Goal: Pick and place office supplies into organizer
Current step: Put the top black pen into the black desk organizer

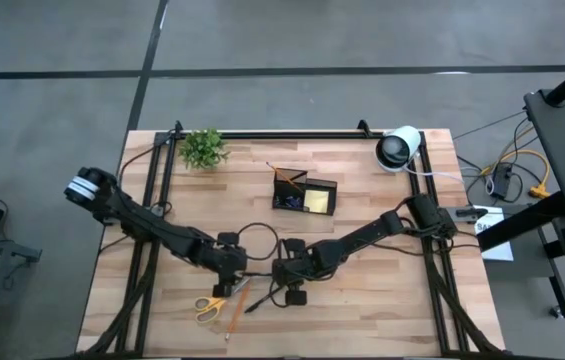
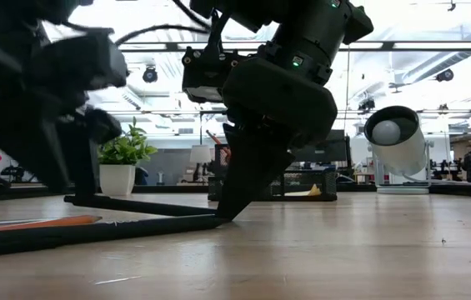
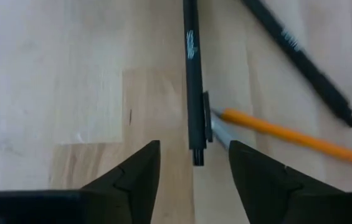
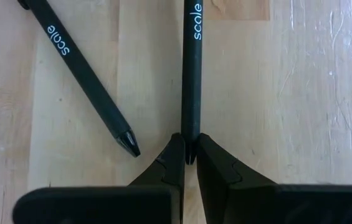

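Pinching the tip end of a slim black pen (image 4: 191, 74), the right gripper (image 4: 189, 155) sits low over the light wooden table (image 1: 382, 290), near its front middle; the fingers are together on the pen, which runs straight out from them and lies flat on the wood. A second black pen (image 4: 79, 74) lies at an angle just beside, its point near the right gripper's fingers but apart from them.

The left gripper (image 3: 193, 163) hovers close to the table just to the left of the right one, fingers apart and holding nothing. A black pen's end (image 3: 192, 81) lies between those spread fingers. An orange pencil (image 3: 288, 134) runs slantwise just beside that pen, its sharpened point touching or nearly touching it; cannot tell which.

Judgement on the step: the right arm looks set to let go of its pen. A grip this near the tip may let the pen droop or swing, so letting go before any rise seems wise, clear of the neighbouring pen.

Farther out: yellow-handled scissors (image 1: 208, 306) lie near the front left. The black mesh organizer (image 1: 304, 192) stands well apart toward the back middle, a yellow sticky pad (image 1: 316, 202) showing in one compartment. A small green plant (image 1: 203, 148) and a white lamp (image 1: 398, 148) stand along the back edge.
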Controlling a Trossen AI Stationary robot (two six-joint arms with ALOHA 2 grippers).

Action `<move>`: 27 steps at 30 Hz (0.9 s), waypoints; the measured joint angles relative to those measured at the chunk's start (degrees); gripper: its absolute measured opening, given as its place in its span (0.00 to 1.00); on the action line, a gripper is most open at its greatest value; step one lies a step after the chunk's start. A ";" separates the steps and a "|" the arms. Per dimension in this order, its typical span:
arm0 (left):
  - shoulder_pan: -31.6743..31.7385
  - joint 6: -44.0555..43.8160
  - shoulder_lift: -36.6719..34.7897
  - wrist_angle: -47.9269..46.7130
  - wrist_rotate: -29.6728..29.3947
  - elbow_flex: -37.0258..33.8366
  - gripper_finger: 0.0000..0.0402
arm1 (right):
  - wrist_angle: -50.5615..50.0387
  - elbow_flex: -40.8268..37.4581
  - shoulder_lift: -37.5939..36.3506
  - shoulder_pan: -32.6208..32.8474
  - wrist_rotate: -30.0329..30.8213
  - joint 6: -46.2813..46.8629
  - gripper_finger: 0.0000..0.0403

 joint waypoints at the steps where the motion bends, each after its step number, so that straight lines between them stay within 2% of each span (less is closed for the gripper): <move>1: 0.00 0.00 0.66 0.25 0.02 -0.01 0.44 | 0.00 0.00 0.00 0.00 -0.02 0.00 0.03; 7: 0.00 1.36 2.43 0.50 0.20 -0.01 0.40 | 0.01 -0.02 0.00 -0.04 -0.03 0.00 0.03; 18: 0.76 3.03 3.85 2.36 0.36 -0.07 0.17 | 1.24 -0.09 0.02 -0.10 0.01 0.02 0.03; 27: 1.36 3.44 3.83 3.11 0.65 -0.08 0.09 | 1.48 -0.09 0.00 -0.20 0.01 1.08 0.03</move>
